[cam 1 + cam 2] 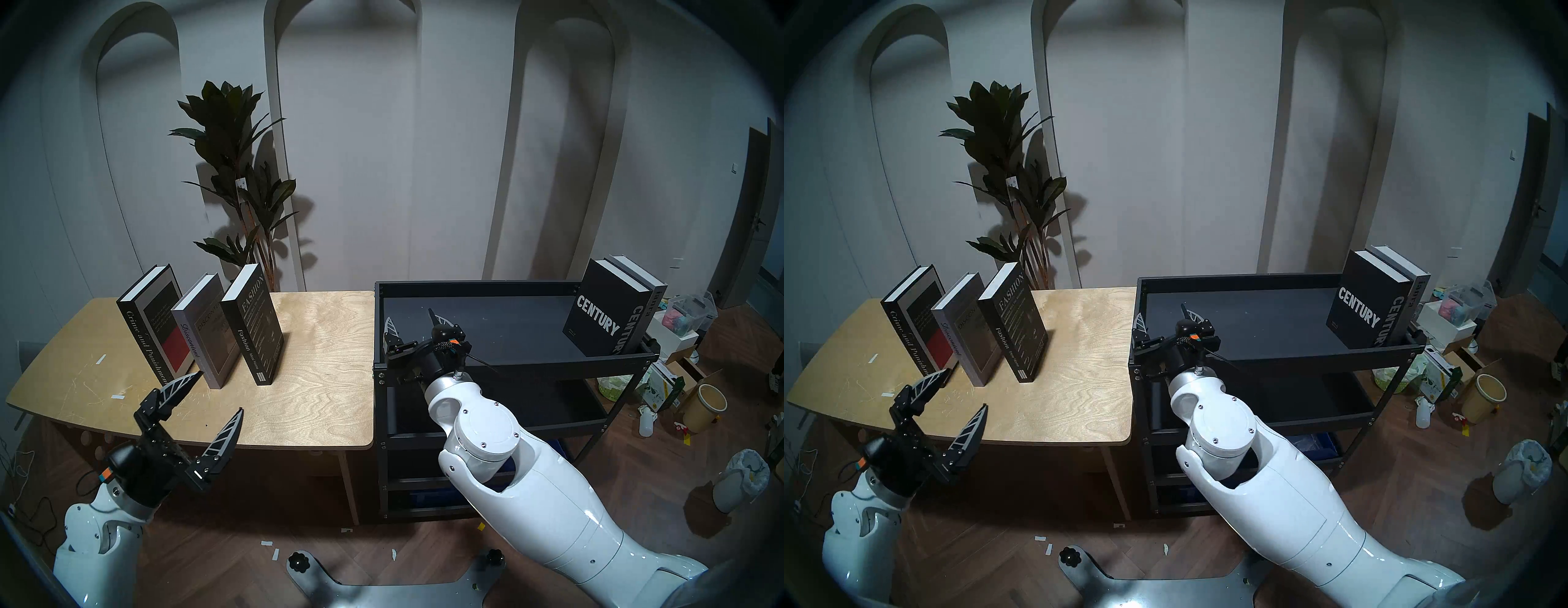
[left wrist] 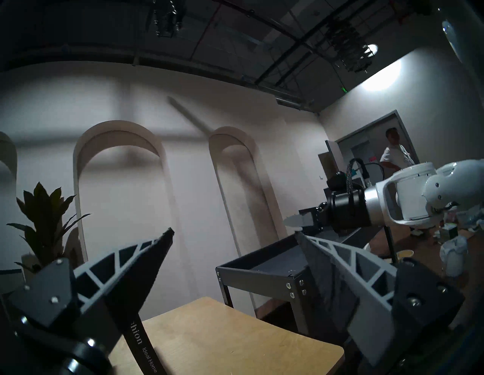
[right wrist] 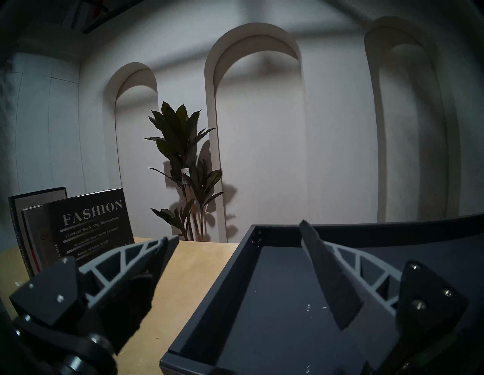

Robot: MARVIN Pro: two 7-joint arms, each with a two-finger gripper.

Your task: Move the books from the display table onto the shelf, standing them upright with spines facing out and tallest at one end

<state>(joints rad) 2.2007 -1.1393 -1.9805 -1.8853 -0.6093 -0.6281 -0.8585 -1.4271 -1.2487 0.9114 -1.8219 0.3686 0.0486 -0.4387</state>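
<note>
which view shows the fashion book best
The right wrist view: the Fashion book's front cover faces it, title and subtitles readable. Both head views show it whole but slanted, spine and cover smaller. The left wrist view catches only a strip of spine behind the left hand.

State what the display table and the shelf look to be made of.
Display table: likely plywood with a light matte finish; swirling grain shows on top and the edge looks layered. Shelf: probably metal painted matte black; thin rimmed tray, bolted corner posts.

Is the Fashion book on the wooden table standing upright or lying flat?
Upright. The Fashion book stands on its bottom edge on the wooden table, spine toward the camera, white page edges on top, apart from the grey book beside it.
</note>
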